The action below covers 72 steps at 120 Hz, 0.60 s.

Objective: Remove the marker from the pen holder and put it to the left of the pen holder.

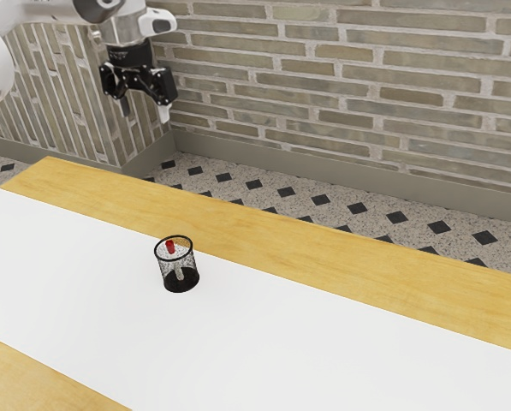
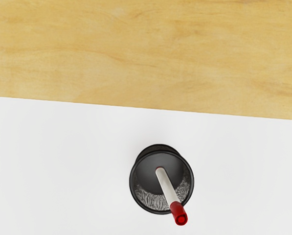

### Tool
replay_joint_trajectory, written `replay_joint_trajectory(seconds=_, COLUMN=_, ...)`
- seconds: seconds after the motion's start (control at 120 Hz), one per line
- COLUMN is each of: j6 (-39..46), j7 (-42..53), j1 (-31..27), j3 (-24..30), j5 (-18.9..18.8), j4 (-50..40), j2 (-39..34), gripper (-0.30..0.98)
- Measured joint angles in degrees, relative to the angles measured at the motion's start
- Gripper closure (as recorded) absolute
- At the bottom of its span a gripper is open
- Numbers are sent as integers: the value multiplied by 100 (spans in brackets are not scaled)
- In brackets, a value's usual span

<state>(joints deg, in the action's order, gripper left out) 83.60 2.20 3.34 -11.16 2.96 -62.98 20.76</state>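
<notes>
High over the table, at the exterior view's upper left, my black gripper point(image 1: 145, 113) is open, its two fingers spread apart with nothing between them. The black mesh pen holder point(image 1: 177, 278) stands upright on the white part of the table, well below the gripper. Inside it leans the marker point(image 1: 170, 247), red cap up. From above, the wrist view has the round pen holder point(image 2: 141, 200) with the white-bodied marker point(image 2: 168, 187) tilted against its rim, the red end reaching past that rim.
A wooden table point(image 1: 323, 241) carries a broad white runner point(image 1: 264, 342) under the holder. Bare wood runs along the far edge. Behind are a tiled floor and a brick wall point(image 1: 349, 86).
</notes>
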Motion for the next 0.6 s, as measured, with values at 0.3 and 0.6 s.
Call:
replay_joint_trajectory(seconds=0.3, j6=364, j7=-38, j1=0, j3=649, j5=-17, j4=9, j2=254, gripper=0)
replay_joint_trajectory(seconds=0.6, j6=2097, j7=-772, j1=245, j3=1017, j5=-403, j4=-225, j2=1706, gripper=0)
